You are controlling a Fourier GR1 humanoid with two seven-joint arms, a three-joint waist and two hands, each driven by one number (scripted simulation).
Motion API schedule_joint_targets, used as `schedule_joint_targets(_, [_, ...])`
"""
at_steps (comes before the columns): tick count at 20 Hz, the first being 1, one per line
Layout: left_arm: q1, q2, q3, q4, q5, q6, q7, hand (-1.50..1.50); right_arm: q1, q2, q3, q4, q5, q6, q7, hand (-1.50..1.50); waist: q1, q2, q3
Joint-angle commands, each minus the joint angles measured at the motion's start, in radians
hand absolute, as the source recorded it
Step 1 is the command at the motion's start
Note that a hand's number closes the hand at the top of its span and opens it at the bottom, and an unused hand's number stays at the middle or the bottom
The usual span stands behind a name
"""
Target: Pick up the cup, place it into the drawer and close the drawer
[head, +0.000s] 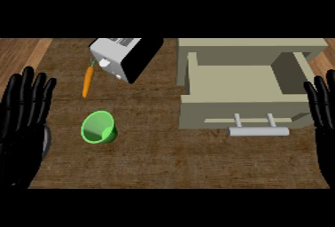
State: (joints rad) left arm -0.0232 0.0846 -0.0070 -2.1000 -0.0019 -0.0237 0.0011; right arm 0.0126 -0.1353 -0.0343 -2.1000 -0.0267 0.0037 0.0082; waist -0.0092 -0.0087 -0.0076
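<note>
- Green cup [99,127]: on the wooden counter [170,164], left of centre, tipped with its mouth facing up and left; touched by neither hand.
- Carrot [87,81]: beyond the cup, long axis running near to far, beside the toaster [124,57].
- Drawer [239,95]: pulled open at right, handle [258,131] toward the robot.
- Left hand [26,111]: at left edge, fingers straight and spread, holding nothing.
- Right hand [322,106]: at right edge, fingers straight, holding nothing.
</note>
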Motion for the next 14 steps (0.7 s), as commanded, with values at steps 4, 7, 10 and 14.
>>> schedule_joint_targets(4, [-0.048, -0.082, 0.014, 0.073, -0.278, 0.315, 0.005, -1.5, 0.001, 0.019, 0.049, 0.014, 0.016, 0.012, -0.008, -1.5, 0.004, 0.009, 0.009])
schedule_joint_targets(7, [-0.071, -0.083, 0.008, 0.124, -0.201, 0.569, 0.068, -1.5, 0.002, 0.035, 0.089, 0.038, -0.088, 0.076, 0.021, -1.5, -0.005, 0.015, 0.008])
schedule_joint_targets(10, [-0.145, -0.084, -0.069, 0.19, -0.264, 0.733, 0.111, -1.5, -0.036, 0.019, 0.068, 0.019, -0.111, 0.075, 0.089, -1.5, -0.007, 0.011, 0.008])
schedule_joint_targets(14, [-0.163, -0.084, -0.194, 0.304, -0.268, 0.886, 0.054, -1.5, -0.071, 0.031, 0.044, 0.066, -0.102, 0.061, 0.079, -1.5, 0.004, 0.009, 0.008])
